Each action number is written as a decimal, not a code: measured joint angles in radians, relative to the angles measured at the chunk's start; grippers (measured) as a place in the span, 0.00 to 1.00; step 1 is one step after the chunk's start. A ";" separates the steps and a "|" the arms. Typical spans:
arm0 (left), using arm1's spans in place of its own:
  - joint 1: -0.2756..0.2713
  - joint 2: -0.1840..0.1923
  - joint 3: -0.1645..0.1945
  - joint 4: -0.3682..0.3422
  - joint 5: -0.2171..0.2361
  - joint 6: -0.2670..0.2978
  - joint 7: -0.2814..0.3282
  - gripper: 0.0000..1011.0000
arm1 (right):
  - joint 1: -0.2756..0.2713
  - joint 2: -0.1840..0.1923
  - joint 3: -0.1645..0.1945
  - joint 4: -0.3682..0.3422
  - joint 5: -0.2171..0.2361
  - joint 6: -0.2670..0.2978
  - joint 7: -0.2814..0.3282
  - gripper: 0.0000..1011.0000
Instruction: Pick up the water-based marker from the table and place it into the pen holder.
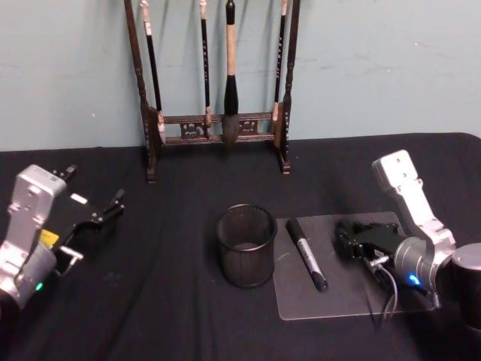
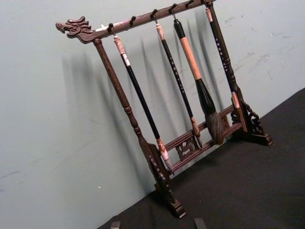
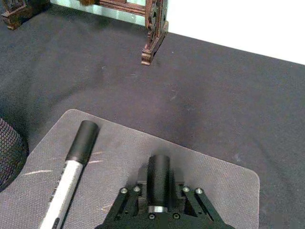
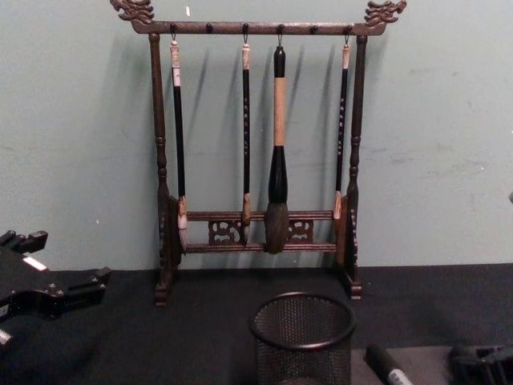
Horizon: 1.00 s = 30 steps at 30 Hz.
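Marker (image 1: pixel 307 254) not yet picked up; every step remains.
It lies on a mat (image 1: pixel 338 297) beside the empty holder (image 1: pixel 244 263). The right gripper (image 1: pixel 347 241) is just beside it, and I cannot tell how its jaws stand. The left gripper (image 1: pixel 96 185) is idle, jaws apart.

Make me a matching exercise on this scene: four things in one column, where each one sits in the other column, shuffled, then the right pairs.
1. grey marker with black cap
2. round black wire-mesh pen holder
3. left gripper
4. right gripper

A. over the clear plastic mat, right of the marker
B. standing on the black cloth of the table, just left of the mat
C. at the table's left side, fingers open
D. lying flat on the mat

Pairs: 1-D, 2-B, 3-C, 4-A.
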 joint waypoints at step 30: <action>0.000 0.000 0.000 0.000 0.000 0.000 0.000 0.99 | -0.016 -0.024 0.039 -0.020 -0.026 -0.062 -0.020 0.25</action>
